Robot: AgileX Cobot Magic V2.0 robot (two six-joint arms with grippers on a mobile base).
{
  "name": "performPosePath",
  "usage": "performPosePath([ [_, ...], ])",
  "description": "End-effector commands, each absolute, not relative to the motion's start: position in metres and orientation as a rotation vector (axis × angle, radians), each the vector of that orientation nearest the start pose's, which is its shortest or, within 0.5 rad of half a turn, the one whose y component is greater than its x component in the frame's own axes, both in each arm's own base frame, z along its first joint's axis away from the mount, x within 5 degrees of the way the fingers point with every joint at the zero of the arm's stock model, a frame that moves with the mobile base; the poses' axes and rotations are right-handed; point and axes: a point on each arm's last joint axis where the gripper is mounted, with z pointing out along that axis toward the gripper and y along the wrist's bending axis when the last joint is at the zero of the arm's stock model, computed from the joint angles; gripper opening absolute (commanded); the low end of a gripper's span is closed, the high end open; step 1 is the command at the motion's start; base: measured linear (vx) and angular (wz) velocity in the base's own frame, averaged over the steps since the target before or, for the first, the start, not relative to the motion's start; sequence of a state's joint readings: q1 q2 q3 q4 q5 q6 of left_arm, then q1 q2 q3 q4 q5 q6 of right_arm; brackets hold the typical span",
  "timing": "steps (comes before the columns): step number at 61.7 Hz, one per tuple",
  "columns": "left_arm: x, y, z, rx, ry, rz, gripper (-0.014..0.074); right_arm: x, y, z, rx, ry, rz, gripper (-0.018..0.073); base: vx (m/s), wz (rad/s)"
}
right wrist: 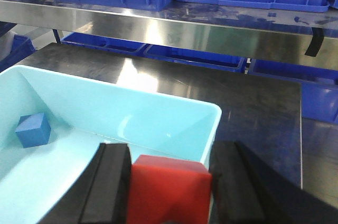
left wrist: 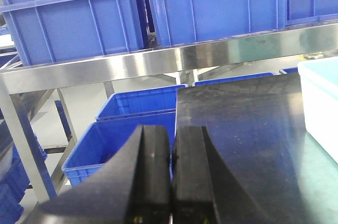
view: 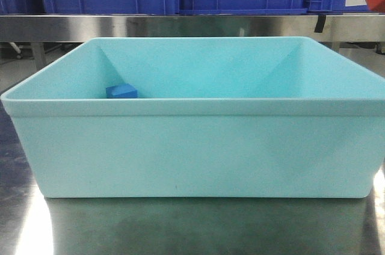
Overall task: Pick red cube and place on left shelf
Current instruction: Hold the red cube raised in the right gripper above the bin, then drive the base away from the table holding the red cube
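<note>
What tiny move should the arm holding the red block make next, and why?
Probably carry the right gripper forward: it is shut on the small red cube above a corner of the pale teal plastic tub, while the stainless-steel shelf lies beyond.

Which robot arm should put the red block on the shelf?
Right. The right gripper is shut on the red cube above the teal tub, with the steel shelf ahead. The left gripper is shut and empty.

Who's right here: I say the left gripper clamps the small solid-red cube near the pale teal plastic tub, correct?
No, the right gripper clamps the small solid-red cube near the pale teal plastic tub, as the right wrist view shows.
</note>
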State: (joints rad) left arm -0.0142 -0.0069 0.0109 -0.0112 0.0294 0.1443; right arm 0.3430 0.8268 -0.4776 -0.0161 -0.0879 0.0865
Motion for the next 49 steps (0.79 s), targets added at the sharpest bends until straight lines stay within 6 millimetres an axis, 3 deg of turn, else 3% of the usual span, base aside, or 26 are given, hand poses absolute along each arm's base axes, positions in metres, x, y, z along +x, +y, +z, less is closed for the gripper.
performPosePath([
  [1,0.0566,-0.0011,0.2080,0.108,1.445,0.089,0.0106,0.1650,0.0581,0.3174,-0.219,1.608,0.316,0.0059,0.00,0.00],
  [49,0.0566,-0.0011,0.2080,0.108,1.445,0.089,0.0106,0.1650,0.0581,0.3174,-0.219,1.608,0.316,0.0059,-0.03,0.06],
])
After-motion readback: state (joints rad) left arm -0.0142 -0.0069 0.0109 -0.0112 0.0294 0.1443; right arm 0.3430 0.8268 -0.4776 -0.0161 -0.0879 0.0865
